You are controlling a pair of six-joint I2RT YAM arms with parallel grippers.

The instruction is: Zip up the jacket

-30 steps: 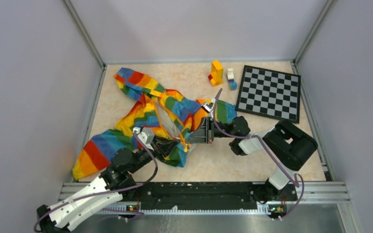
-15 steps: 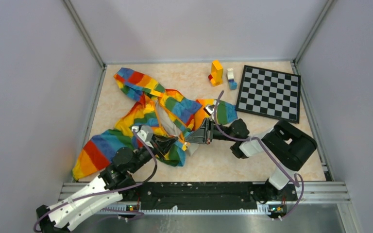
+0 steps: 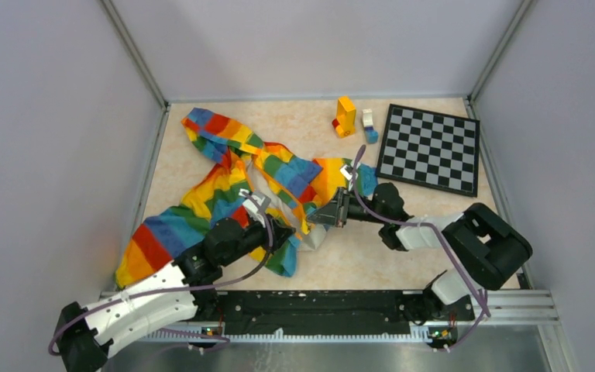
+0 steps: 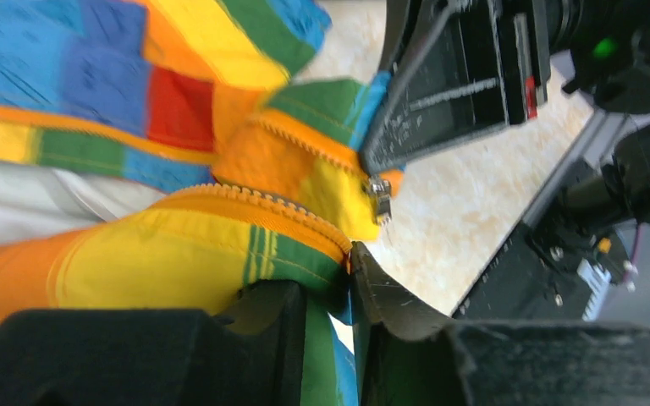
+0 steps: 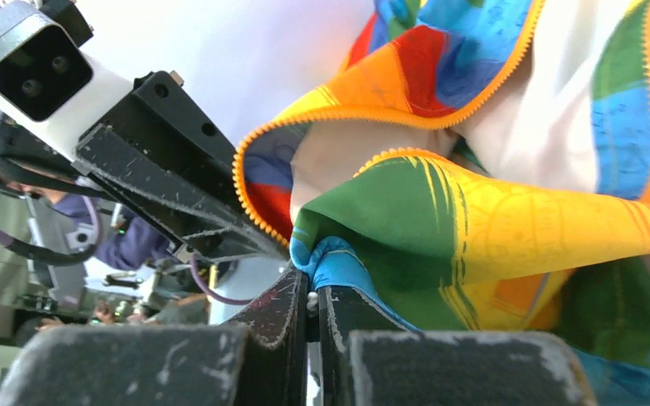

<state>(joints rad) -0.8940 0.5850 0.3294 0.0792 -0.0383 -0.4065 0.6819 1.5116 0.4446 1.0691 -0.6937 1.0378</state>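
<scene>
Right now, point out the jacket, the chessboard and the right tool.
jacket [image 3: 217,198], top view, striped cloth mid-body
chessboard [image 3: 429,148], top view, centre of the board
right tool [image 5: 309,294], right wrist view, midway between fingertips, pinching the blue hem

Lab robot cell; grey panel walls [image 3: 54,116]
</scene>
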